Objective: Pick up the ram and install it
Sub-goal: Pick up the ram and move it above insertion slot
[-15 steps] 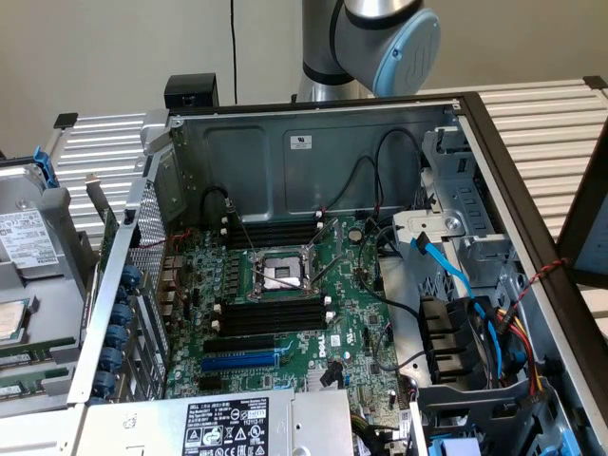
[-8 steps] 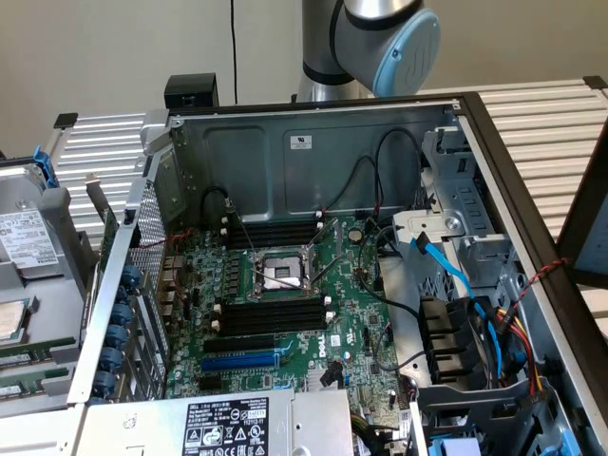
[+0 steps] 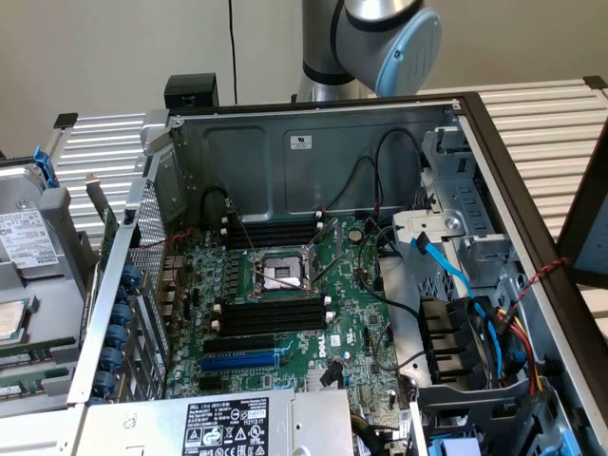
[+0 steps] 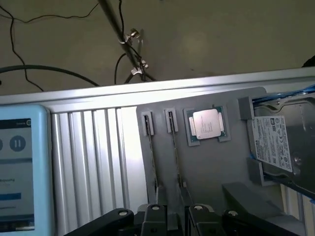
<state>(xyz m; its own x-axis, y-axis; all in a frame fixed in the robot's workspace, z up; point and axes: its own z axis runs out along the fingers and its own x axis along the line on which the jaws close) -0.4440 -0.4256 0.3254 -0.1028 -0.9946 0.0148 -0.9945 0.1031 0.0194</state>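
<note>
Exterior view: open computer case point(image 3: 313, 152) on ribbed metal table point(image 3: 541, 114), beige wall point(image 3: 114, 47).

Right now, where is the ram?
In the wrist view, two ram sticks stand on edge in the grey tray, next to the processor.

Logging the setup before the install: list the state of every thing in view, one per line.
gripper: open, empty, near the ram
ram: standing on edge in the gray tray, not picked up
processor: lying flat in its tray recess
hard drive: lying flat, label up
computer case: side open
memory slots: empty
blue slot: empty
tablet screen: lit
</note>
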